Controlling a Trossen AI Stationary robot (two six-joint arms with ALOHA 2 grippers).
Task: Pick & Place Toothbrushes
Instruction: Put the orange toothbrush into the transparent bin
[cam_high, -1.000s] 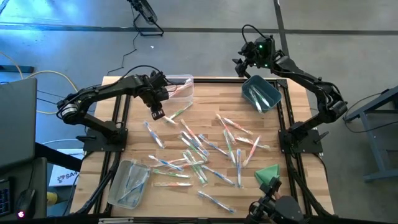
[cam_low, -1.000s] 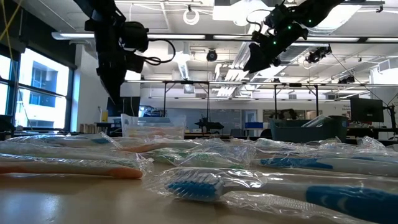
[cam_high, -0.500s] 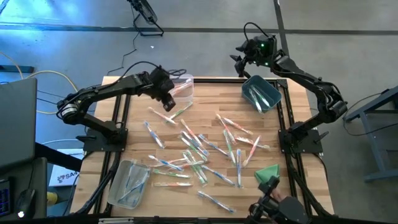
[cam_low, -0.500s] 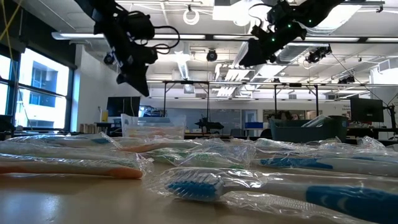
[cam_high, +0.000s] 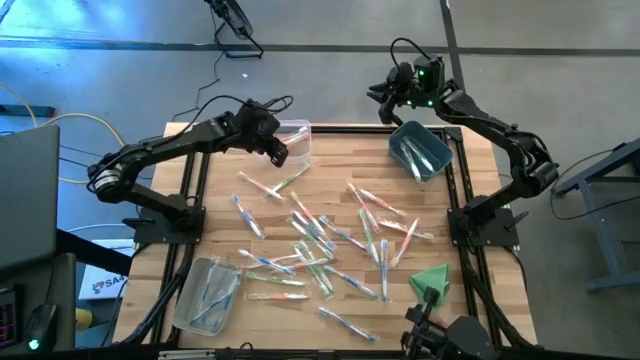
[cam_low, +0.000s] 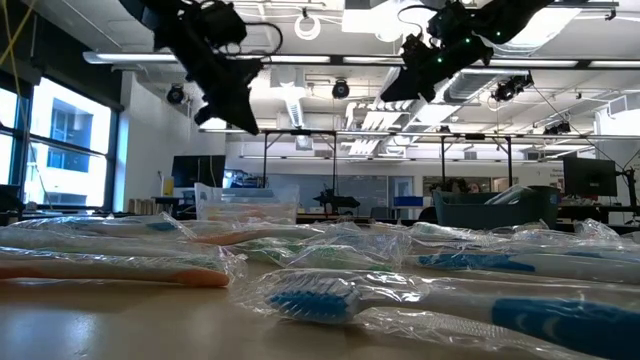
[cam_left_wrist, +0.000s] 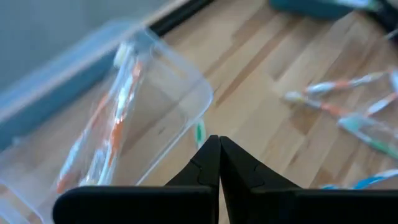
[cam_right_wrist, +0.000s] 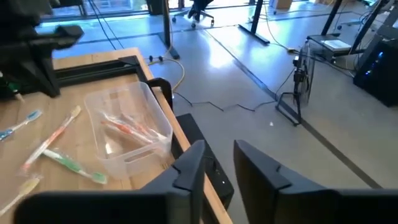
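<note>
Many wrapped toothbrushes (cam_high: 320, 240) lie flat, scattered over the middle of the wooden table (cam_high: 480, 300); the low view shows them close up (cam_low: 300, 295). My left gripper (cam_high: 280, 155) hangs shut above the table, just on the near side of a clear bin (cam_high: 305, 128) that holds orange toothbrushes (cam_left_wrist: 112, 137). A green tip (cam_left_wrist: 199, 132) shows just past its fingertips (cam_left_wrist: 219, 140). My right gripper (cam_high: 378, 97) is raised beyond the table's far edge, left of a teal bin (cam_high: 432, 140). Its fingers (cam_right_wrist: 219, 149) stand apart with nothing between them. My left gripper is shut, slanting down toward the table's right. The green tip (cam_left_wrist: 199, 132) sits in line with its fingertips, and I cannot tell whether it is pinched there or lies on the table beyond. My right gripper touches nothing.
A second clear bin (cam_high: 207, 292) with toothbrushes stands at the near left corner. A folded green cloth (cam_high: 430, 280) lies at the near right. Black frame rails (cam_high: 455, 190) run along the table's sides. Bare wood lies between the clear far bin and the teal bin (cam_low: 490, 208).
My left gripper has risen higher above the toothbrushes and gone toward the far edge and the clear bin, tipping from pointing down to a slant. The toothbrushes it was above lie as before. My right gripper has drifted slightly up and left.
</note>
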